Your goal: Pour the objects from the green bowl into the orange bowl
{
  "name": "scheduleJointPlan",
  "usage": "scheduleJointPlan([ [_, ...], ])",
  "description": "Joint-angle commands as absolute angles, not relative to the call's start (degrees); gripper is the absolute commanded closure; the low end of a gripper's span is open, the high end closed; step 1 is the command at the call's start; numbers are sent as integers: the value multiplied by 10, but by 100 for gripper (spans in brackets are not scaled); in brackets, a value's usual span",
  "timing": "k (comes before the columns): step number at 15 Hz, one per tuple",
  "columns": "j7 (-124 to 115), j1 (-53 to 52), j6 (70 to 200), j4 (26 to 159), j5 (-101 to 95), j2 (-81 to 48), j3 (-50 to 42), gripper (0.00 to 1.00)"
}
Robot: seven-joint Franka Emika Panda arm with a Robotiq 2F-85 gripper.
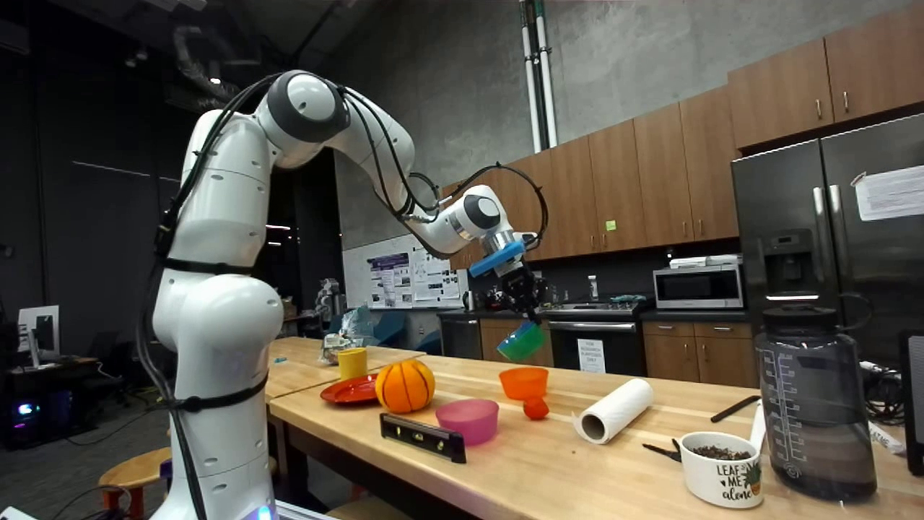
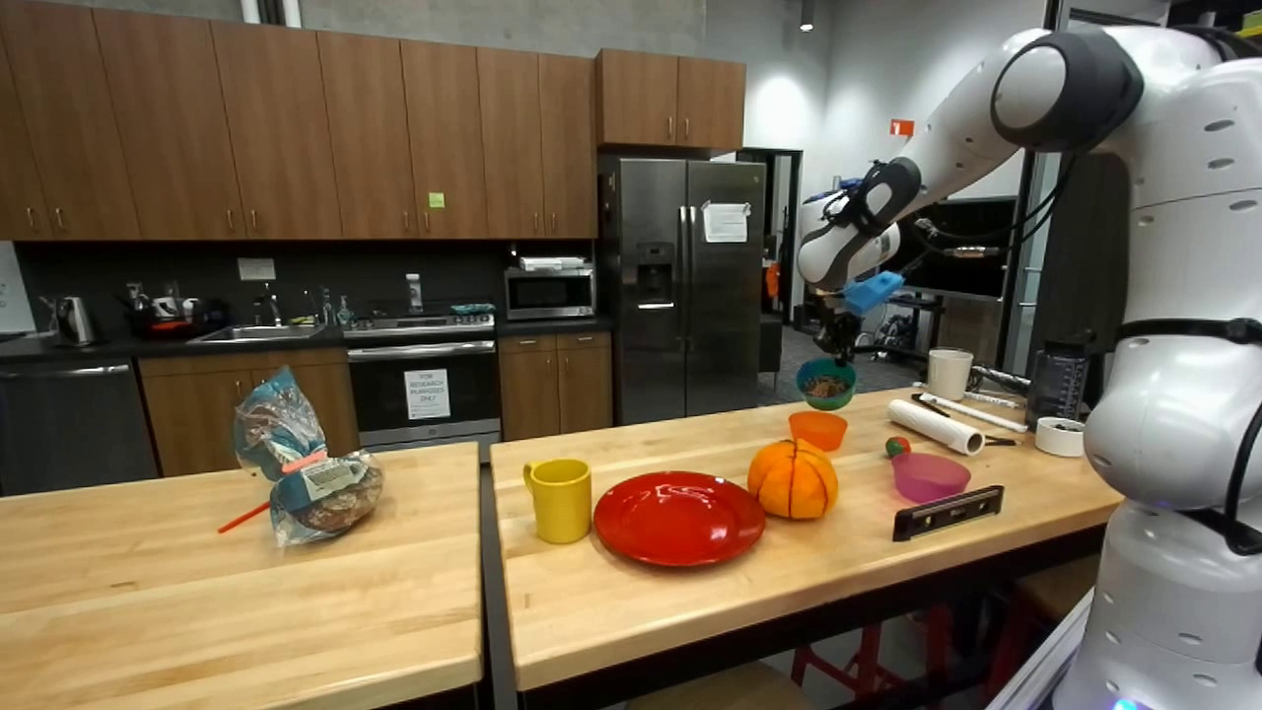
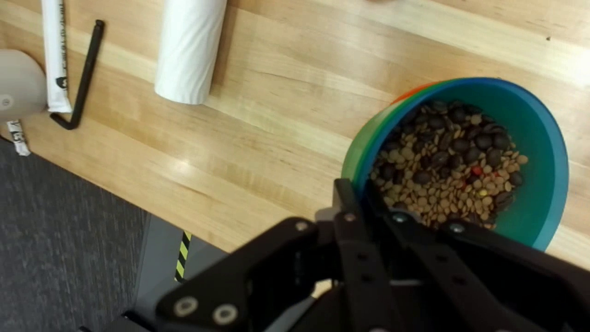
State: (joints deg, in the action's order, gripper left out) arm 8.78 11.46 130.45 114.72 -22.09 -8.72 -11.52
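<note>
Black and narrow, the claw [image 3: 359,190] is nearest, pinching one wall of the green bowl [image 3: 537,152]. Tan and dark brown seeds [image 3: 442,170] lie inside it, with a few red and yellow bits [image 3: 477,170]. The bowl hangs in the air, tilted; nothing is seen falling, so I judge the pour barely begun, if at all. Just below, in both exterior views, the orange bowl [image 2: 817,434] stands upright on the wooden table [image 3: 276,152]; what it holds is hidden.

The two bowls look alike in size, which leaves little room for error: tip too fast, or with the lip off to one side, and seeds will probably shoot past the rim. That one-sided pinch could also let the bowl swivel under its shifting load. Dip too low and it may knock the orange bowl over.

Farther off, a small red fruit [image 2: 897,447], a white roll [image 3: 191,50], a pumpkin [image 2: 794,480] and a pink bowl [image 2: 932,478] share the table. The tilted mouth faces the pumpkin's side, with a red plate [image 2: 680,518] past it, so a miss would likely scatter that way. Far behind stand a stove [image 2: 478,390] and a fridge [image 2: 651,335].
</note>
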Motion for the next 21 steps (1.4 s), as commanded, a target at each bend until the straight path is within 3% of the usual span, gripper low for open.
scheduleJointPlan([
  [1, 43, 102, 1318, 1156, -290, -80, -121, 99],
  [21, -245, 84, 1400, 1214, -627, -90, -121, 99],
])
